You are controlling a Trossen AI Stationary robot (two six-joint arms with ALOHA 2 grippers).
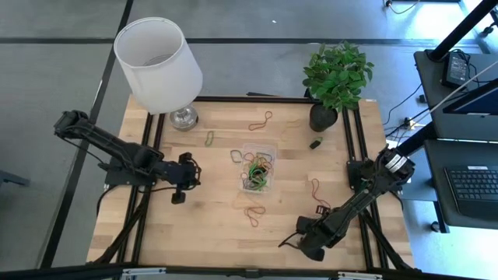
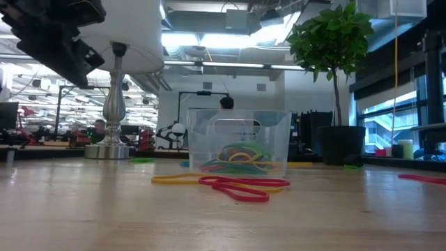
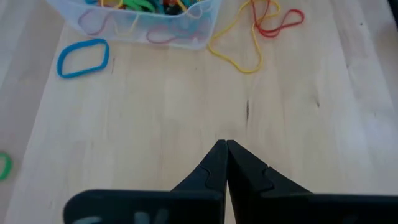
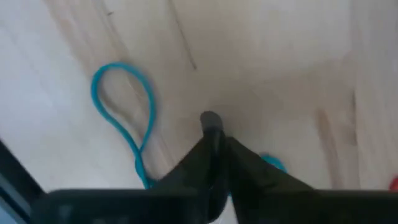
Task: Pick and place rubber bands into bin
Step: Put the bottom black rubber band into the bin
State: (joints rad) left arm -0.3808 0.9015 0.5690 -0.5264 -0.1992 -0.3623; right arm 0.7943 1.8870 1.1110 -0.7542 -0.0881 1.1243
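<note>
The clear bin (image 1: 258,148) stands mid-table and holds a heap of coloured rubber bands (image 1: 257,171). Loose bands lie flat around it: a blue one (image 3: 84,57) to its left, a yellow one (image 3: 242,46) and a red one (image 3: 281,22) on the near side, and others (image 1: 261,120) farther off. My left gripper (image 3: 225,144) hovers shut to the left of the bin (image 3: 143,22), with nothing in it. Near the table's front right, my right gripper (image 4: 214,124) points down at another blue rubber band (image 4: 124,102), its fingers together. My right gripper comes at the blue band from above, pointing down. The band's strand (image 4: 139,167) runs in under the fingers and shows again on their other side (image 4: 273,163). The fingers themselves hide the place of contact. The band's loop lies flat on the table.
A white lamp (image 1: 159,66) stands at the table's far left and a potted plant (image 1: 336,78) at the far right. A small green thing (image 1: 316,143) lies just in front of the plant. Bare wood stretches along the front edge between the two arms.
</note>
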